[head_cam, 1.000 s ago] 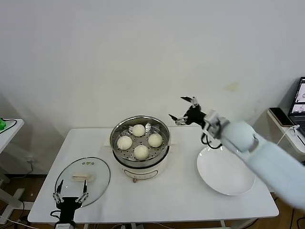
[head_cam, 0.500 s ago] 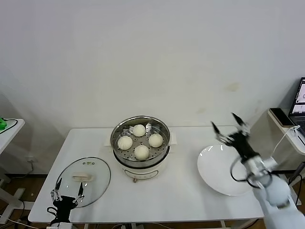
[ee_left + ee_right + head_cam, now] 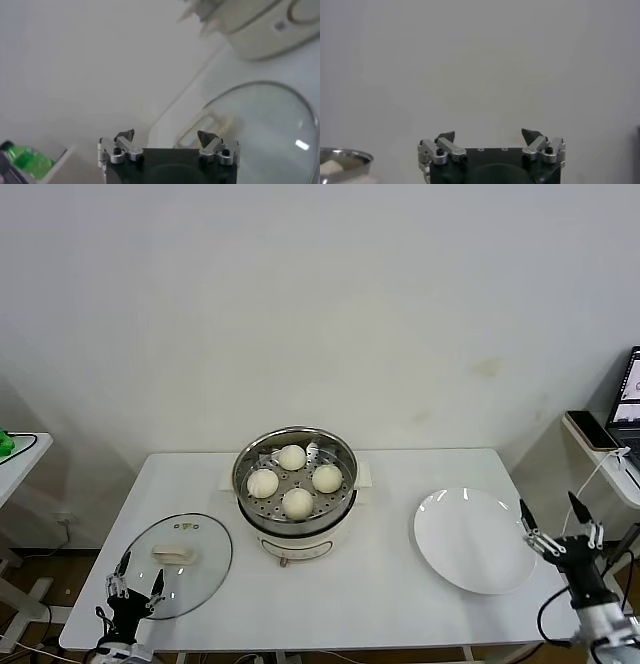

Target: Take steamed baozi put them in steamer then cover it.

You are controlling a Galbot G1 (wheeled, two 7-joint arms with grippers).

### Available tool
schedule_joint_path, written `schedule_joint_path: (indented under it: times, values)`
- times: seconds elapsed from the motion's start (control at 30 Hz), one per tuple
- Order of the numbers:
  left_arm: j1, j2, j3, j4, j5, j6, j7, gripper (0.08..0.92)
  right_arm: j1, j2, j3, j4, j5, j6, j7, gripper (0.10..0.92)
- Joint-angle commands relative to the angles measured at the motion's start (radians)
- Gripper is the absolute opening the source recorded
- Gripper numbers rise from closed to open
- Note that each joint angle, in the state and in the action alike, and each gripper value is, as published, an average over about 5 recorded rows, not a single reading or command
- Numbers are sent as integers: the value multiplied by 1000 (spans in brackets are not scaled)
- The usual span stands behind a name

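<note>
Several cream-white baozi [image 3: 297, 501] lie inside the shiny steel steamer [image 3: 340, 449] on its white cooker base at the table's middle. The steamer is uncovered. The round glass lid [image 3: 200, 567] with a cream handle lies flat at the table's front left; it also shows in the left wrist view [image 3: 270, 125]. My left gripper [image 3: 134, 582] is open and empty, low at the front left edge by the lid. My right gripper [image 3: 558, 520] is open and empty, raised beyond the table's right edge, beside the plate. The steamer's rim shows in the right wrist view [image 3: 345, 155].
An empty flat white plate [image 3: 472, 539] lies at the table's right. A side table with a green object [image 3: 6, 444] stands at the far left. A shelf with a laptop [image 3: 628, 399] stands at the far right.
My right arm has pulled back from beside the steamer, over the plate, down to the table's right edge, gripper still open. My left gripper has sunk a little lower at the front left.
</note>
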Motion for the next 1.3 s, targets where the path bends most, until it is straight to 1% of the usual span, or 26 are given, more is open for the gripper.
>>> schedule_joint_path:
  times: [0.03, 0.27, 0.53, 0.87, 1.3]
  values:
    - [-45, 18, 7, 68, 166, 22, 5, 823, -90, 64, 41, 5, 37, 41, -54, 823]
    - [-73, 24, 26, 94, 185, 23, 6, 823, -78, 73, 9, 7, 39, 36, -47, 823]
    - [-77, 33, 29, 59, 184, 33, 14, 823, -78, 85, -12, -3, 30, 42, -46, 823]
    - [-110, 43, 42, 63, 185, 38, 20, 823, -79, 92, -20, 0, 30, 41, -42, 823]
    - [-170, 47, 74, 105, 188, 39, 29, 823, -74, 100, -26, 9, 35, 33, -38, 823]
